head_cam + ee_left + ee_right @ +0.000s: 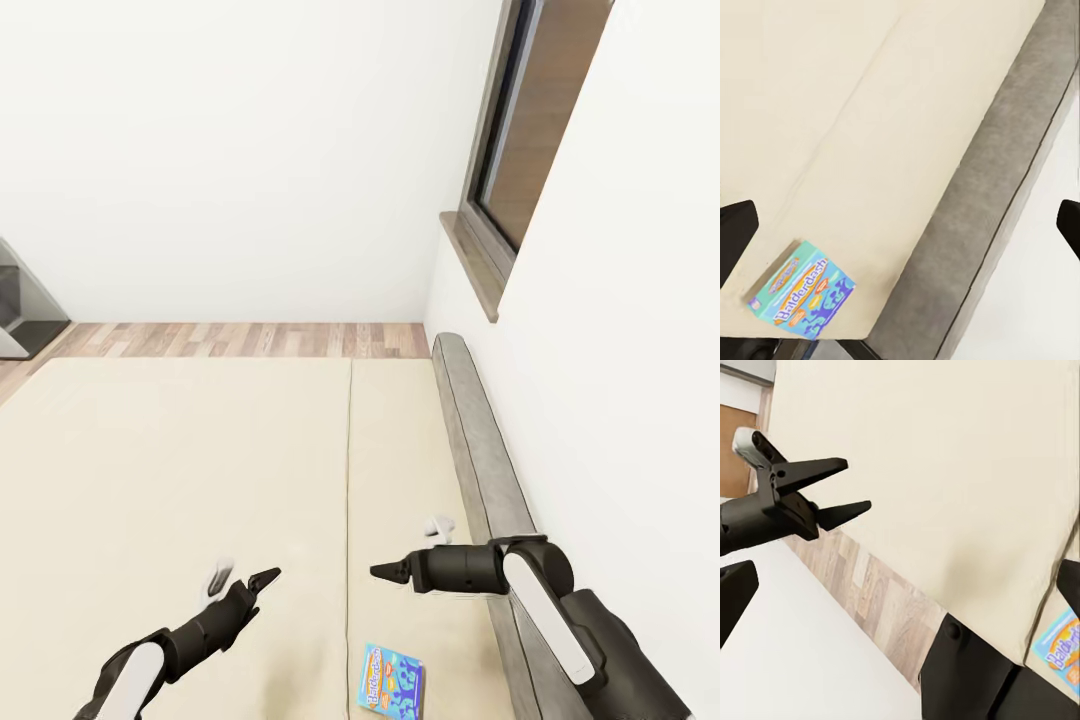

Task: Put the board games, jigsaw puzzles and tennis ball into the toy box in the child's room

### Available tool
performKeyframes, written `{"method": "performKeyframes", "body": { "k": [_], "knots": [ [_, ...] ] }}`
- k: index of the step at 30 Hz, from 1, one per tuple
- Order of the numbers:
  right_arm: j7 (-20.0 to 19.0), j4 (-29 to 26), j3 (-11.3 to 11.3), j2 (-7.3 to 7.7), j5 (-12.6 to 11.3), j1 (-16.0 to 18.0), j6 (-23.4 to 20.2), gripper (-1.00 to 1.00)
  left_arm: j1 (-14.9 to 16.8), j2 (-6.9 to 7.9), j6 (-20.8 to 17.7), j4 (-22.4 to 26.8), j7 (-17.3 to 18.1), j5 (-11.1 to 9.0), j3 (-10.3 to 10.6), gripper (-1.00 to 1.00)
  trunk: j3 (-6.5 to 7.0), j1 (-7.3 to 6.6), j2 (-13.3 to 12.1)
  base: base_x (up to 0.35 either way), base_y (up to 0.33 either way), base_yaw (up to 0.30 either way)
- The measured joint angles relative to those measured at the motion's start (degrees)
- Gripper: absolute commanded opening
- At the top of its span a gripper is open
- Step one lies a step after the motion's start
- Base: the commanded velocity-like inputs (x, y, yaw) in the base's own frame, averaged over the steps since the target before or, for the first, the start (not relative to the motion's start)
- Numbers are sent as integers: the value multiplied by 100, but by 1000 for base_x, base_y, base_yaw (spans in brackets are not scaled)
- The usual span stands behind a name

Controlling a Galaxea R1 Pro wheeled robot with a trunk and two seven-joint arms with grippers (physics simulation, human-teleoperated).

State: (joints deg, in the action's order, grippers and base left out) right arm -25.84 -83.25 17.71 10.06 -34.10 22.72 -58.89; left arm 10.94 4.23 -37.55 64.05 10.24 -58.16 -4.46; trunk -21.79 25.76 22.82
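White walls [230,150] fill the upper part of the head view and meet in a corner right of centre. A dark-framed window [520,130] with a brown sill sits at the upper right. A strip of wood-plank floor [240,340] crosses the middle. At the left edge stands a piece of grey furniture [20,300].

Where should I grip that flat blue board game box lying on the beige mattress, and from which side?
The flat blue board game box lies face-up on the beige mattress, near the grey headboard. It is thin, so pinching across a long edge from above probably works best. The right gripper, jaws open, hovers closest, so descend with that one.
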Motion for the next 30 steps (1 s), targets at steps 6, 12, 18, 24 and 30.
{"method": "performKeyframes", "body": {
  "k": [6,12,18,24,30],
  "knots": [
    [-2,1,-87,3,-4,0,35,100,117,65,194,44,196,133,44,100,0,0,0,0,0,0],
    [-2,1,-87,3,-4,0,35,100,117,65,314,44,391,139,44,100,0,0,0,0,0,0],
    [-2,1,-87,3,-4,0,35,100,117,64,316,44,555,142,44,100,0,0,0,0,0,0],
    [-2,1,-87,3,-4,0,35,100,117,64,316,44,555,142,44,100,0,0,0,0,0,0],
    [-2,1,-87,3,-4,0,35,100,117,65,316,44,556,142,44,100,0,0,0,0,0,0]
  ]
}}
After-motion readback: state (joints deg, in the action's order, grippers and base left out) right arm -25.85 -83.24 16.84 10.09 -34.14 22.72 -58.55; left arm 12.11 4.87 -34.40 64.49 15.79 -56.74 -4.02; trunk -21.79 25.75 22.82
